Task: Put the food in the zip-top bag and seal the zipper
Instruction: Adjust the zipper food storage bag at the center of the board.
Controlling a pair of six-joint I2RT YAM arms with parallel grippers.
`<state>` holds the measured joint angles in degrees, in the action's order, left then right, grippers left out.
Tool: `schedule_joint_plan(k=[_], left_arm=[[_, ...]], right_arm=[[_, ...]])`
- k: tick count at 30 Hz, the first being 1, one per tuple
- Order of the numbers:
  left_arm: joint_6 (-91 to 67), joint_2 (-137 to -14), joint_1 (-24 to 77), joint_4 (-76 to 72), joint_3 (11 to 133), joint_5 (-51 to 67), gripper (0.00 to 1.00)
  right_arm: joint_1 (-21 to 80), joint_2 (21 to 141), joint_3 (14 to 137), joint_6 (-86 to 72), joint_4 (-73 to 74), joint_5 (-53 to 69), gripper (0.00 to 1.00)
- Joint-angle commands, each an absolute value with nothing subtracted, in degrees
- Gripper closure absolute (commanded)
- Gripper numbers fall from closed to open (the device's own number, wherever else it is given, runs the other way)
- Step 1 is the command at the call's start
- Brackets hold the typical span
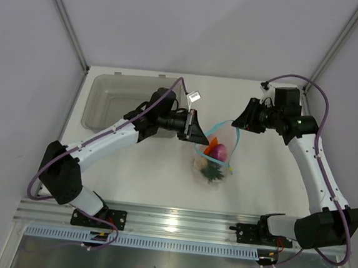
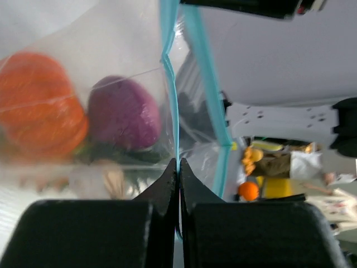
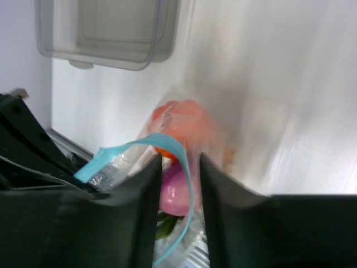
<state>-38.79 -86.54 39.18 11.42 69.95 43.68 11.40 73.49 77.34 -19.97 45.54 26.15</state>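
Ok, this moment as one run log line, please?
food: inside clear plastic zip-top bag | left end effector: shut on light blue zipper strip | right end effector: open around strip

There were two arms, the left arm (image 1: 103, 141) and the right arm (image 1: 317, 165). They ended in two grippers, the left gripper (image 2: 178, 167) and the right gripper (image 3: 179, 173), each with two fingers (image 3: 142, 223). One counter (image 1: 268, 186) carried one grey tray (image 1: 100, 102) and one clear bag (image 1: 214, 165) with one light blue zipper (image 2: 209, 89). Four pieces of food lay in the bag: one orange (image 2: 39, 106) pumpkin, one purple onion (image 2: 122, 111), one pineapple (image 1: 212, 172) with green leaves, and one small pale piece (image 2: 114, 181), too blurred to name.
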Motion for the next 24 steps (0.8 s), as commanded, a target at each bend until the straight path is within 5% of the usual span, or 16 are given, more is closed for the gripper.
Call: schedule_joint_plan(k=[1,3,8,13,24], left_arm=[[-53.8,-83.8,40.0,1.1,69.5,42.8,0.99],[-55.6,-84.5,40.2,1.8,71.2,39.6,0.99],[-62.2,-86.8,40.2,-1.8,73.3,34.0,0.99],[-66.0,-90.3,40.2,-5.2,75.9,31.9,1.0],[-72.2,-98.3,39.9,-6.9,83.9,30.9,0.99]], right_arm=[[10.9,74.1,81.1,-18.4,44.9,28.4,0.6],[10.8,72.3,81.1,-18.4,45.4,28.2,0.37],[10.8,65.1,76.9,-18.2,47.2,28.6,0.18],[10.9,54.5,68.2,-20.3,46.7,29.9,0.19],[10.9,40.3,54.9,-26.0,37.8,26.9,0.38]])
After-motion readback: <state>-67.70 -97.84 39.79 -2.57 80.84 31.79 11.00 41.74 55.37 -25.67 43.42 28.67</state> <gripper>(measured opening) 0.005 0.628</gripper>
